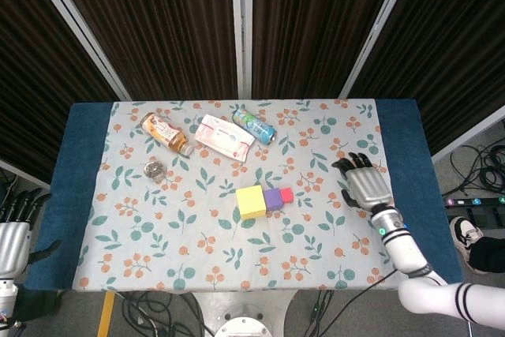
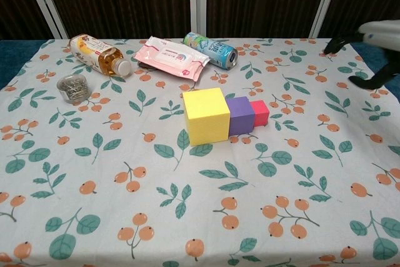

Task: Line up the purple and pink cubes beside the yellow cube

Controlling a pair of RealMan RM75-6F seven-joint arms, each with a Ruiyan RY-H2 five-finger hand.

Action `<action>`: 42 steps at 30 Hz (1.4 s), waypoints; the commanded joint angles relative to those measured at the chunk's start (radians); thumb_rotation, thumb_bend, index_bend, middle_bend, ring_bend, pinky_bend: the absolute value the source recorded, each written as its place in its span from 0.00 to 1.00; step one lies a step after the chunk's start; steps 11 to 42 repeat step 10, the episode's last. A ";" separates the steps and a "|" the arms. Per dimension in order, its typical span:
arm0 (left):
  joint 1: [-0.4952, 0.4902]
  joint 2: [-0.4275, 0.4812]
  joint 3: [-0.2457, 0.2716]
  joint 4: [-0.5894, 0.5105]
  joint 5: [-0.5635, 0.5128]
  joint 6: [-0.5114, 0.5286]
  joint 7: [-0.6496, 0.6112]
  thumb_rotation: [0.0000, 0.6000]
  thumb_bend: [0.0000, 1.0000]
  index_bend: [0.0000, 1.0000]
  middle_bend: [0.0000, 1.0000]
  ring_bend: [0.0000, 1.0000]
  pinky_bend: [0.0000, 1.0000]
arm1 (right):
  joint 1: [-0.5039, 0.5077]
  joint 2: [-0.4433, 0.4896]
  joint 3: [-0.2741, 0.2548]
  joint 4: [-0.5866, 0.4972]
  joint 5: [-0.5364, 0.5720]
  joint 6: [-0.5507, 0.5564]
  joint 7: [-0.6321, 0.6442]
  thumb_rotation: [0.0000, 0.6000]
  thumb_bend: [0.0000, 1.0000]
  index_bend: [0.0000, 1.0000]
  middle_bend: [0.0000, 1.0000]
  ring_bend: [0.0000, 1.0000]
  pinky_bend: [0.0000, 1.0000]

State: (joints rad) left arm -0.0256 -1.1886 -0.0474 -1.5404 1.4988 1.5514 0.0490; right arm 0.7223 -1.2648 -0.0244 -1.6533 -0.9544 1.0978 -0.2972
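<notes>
head view shows a bench [image 1: 87,195] with blue edges, covered by a pale cloth [image 1: 197,258] printed with green leaves and orange berries. behind it hang dark ribbed curtains [image 1: 158,21] split by pale metal posts, and cables [image 1: 481,167] lie on the floor at the right.

near the middle of the cloth three cubes sit in a row, touching side to side. the yellow cube [image 2: 206,115] is the largest and stands at the left end; the purple cube [image 2: 240,115] is smaller and sits in the middle; the pink cube [image 2: 260,112] is the smallest and ends the row on the right.

along the far side lie a bottle of amber drink [image 2: 97,54] on its side, a pink pack of wipes [image 2: 172,57], and a can [image 2: 211,49] on its side. a small round tin [image 2: 70,87] sits at the left.

the right hand [image 1: 364,185] hovers to the right of the row, well apart from the cubes, its fingers [image 1: 353,162] released and spread, holding nothing. the left hand [image 1: 14,234] hangs off the left edge of the bench, its fingers apart and empty.
</notes>
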 commanded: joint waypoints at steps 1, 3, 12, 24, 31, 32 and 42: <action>-0.002 -0.001 -0.003 -0.006 -0.005 -0.002 0.008 1.00 0.00 0.22 0.22 0.12 0.18 | -0.170 0.106 -0.051 -0.049 -0.200 0.193 0.148 1.00 0.36 0.15 0.14 0.00 0.00; -0.005 -0.001 -0.005 -0.013 -0.007 -0.005 0.014 1.00 0.00 0.22 0.22 0.12 0.18 | -0.238 0.121 -0.074 -0.043 -0.275 0.281 0.191 1.00 0.35 0.13 0.12 0.00 0.00; -0.017 0.004 -0.006 -0.037 -0.013 -0.025 0.040 1.00 0.00 0.22 0.22 0.12 0.18 | -0.413 0.126 -0.117 -0.019 -0.414 0.469 0.278 1.00 0.33 0.11 0.08 0.00 0.00; -0.017 0.004 -0.006 -0.037 -0.013 -0.025 0.040 1.00 0.00 0.22 0.22 0.12 0.18 | -0.413 0.126 -0.117 -0.019 -0.414 0.469 0.278 1.00 0.33 0.11 0.08 0.00 0.00; -0.017 0.004 -0.006 -0.037 -0.013 -0.025 0.040 1.00 0.00 0.22 0.22 0.12 0.18 | -0.413 0.126 -0.117 -0.019 -0.414 0.469 0.278 1.00 0.33 0.11 0.08 0.00 0.00; -0.017 0.004 -0.006 -0.037 -0.013 -0.025 0.040 1.00 0.00 0.22 0.22 0.12 0.18 | -0.413 0.126 -0.117 -0.019 -0.414 0.469 0.278 1.00 0.33 0.11 0.08 0.00 0.00; -0.017 0.004 -0.006 -0.037 -0.013 -0.025 0.040 1.00 0.00 0.22 0.22 0.12 0.18 | -0.413 0.126 -0.117 -0.019 -0.414 0.469 0.278 1.00 0.33 0.11 0.08 0.00 0.00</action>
